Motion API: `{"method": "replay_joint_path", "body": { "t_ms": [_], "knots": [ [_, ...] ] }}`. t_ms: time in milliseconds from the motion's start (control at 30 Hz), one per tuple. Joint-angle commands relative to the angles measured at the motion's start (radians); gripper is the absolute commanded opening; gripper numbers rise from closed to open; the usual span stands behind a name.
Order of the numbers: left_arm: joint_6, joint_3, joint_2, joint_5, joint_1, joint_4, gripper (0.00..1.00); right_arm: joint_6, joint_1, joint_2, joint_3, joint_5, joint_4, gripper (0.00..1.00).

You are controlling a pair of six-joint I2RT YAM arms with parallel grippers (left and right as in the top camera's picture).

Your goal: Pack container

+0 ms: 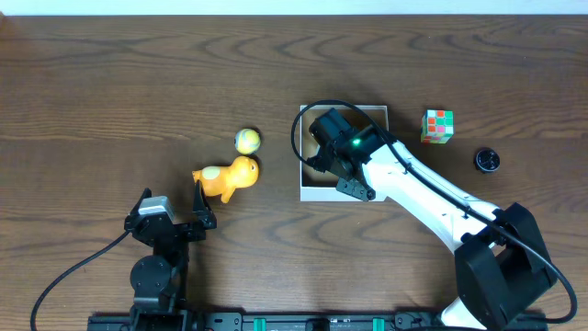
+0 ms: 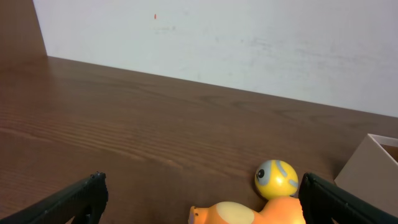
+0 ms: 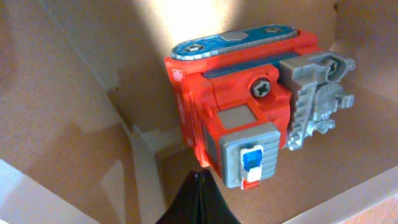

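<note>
The container (image 1: 342, 191), a shallow white-walled box with a brown inside, sits at mid table. My right gripper (image 1: 323, 138) is down inside it. In the right wrist view its black fingers (image 3: 200, 186) are pressed shut with nothing between them. Their tips are at the lower edge of a red and grey block toy (image 3: 242, 106), which lies on the container's brown floor (image 3: 62, 124). My left gripper (image 1: 175, 204) is open and empty near the front edge. An orange duck-like toy (image 1: 230, 176) and a yellow ball (image 1: 247, 140) lie just beyond it, and both show between its fingers (image 2: 202, 186).
A colour cube (image 1: 437, 126) and a small black round object (image 1: 487, 161) lie right of the container. The container's white corner (image 2: 373, 168) shows at the right of the left wrist view, next to the ball (image 2: 276, 179) and the orange toy (image 2: 249, 213).
</note>
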Motion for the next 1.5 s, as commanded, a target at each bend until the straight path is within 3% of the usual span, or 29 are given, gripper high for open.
{"method": "replay_joint_path", "body": {
  "t_ms": [0,300,800,1467],
  "knots": [
    [0.017,-0.021,-0.006,-0.008,0.000,-0.037,0.98,-0.021,0.000,0.002,0.000,-0.027,0.000,0.01],
    [0.017,-0.021,-0.006,-0.008,0.000,-0.037,0.98,0.008,0.011,0.002,0.043,-0.119,0.017,0.01],
    [0.017,-0.021,-0.006,-0.008,0.000,-0.037,0.98,0.140,-0.013,0.002,0.045,-0.112,0.299,0.01],
    [0.017,-0.021,-0.006,-0.008,0.000,-0.037,0.98,0.101,-0.063,0.002,-0.065,-0.111,0.285,0.01]
  ]
}}
